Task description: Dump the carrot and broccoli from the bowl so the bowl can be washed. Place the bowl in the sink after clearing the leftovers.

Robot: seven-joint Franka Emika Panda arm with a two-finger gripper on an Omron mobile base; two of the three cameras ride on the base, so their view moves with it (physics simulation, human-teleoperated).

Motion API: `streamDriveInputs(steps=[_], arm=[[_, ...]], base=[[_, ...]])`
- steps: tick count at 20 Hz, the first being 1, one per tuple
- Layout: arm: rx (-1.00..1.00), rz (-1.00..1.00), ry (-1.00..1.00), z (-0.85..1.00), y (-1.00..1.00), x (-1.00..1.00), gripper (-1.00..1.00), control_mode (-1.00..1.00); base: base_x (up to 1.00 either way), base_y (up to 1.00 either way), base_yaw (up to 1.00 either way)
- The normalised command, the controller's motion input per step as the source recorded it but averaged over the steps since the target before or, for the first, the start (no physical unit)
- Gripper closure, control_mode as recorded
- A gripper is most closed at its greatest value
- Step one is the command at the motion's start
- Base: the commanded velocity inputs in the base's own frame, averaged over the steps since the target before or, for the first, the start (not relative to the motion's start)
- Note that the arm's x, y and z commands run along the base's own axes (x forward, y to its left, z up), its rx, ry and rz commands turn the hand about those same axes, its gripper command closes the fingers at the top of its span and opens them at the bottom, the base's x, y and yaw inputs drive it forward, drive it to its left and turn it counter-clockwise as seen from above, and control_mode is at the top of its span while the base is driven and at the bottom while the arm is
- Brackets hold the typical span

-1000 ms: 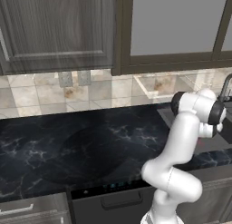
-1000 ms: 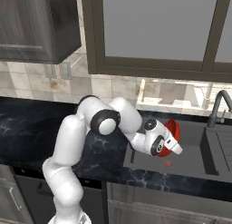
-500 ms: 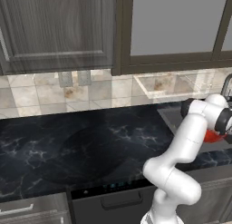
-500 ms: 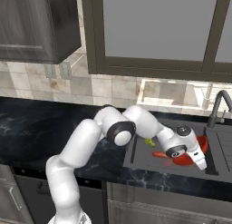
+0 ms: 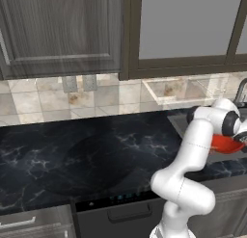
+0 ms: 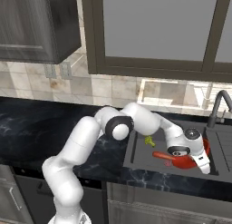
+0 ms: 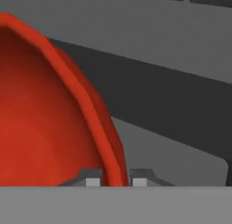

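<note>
The gripper (image 7: 116, 180) is pinched on the rim of the bowl (image 7: 50, 123), one finger on each side of the wall, so the bowl can be carried by its edge. It hangs low in the sink (image 6: 140, 159). The carrot (image 6: 162, 155) and broccoli (image 6: 148, 140) lie on the sink floor; the bowl looks empty, though the view is tight.
</note>
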Motion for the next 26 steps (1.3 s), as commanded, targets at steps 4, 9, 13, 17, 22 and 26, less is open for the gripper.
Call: streamDriveInputs(steps=[4, 9, 13, 17, 22, 26], arm=[[0.07, -0.12, 0.0, -0.27, 0.59, 0.01, -1.0, -1.0], [-0.02, -0.05, 0.04, -0.03, 0.51, 0.19, -1.0, -1.0], [-0.06, -0.07, -0.06, 0.79, 0.34, 0.0, -1.0, -1.0], [-0.09, -0.1, -0.17, 1.0, 0.42, 0.0, -1.0, -1.0], [-0.06, -0.1, -0.24, 1.0, 0.34, -0.12, -1.0, -1.0], [0.0, -0.05, -0.34, 1.0, 0.39, -0.61, -1.0, -1.0]], base=[[0.0, 0.0, 0.0], [0.0, 0.0, 0.0], [0.0, 0.0, 0.0], [0.0, 0.0, 0.0], [0.0, 0.0, 0.0], [0.0, 0.0, 0.0]])
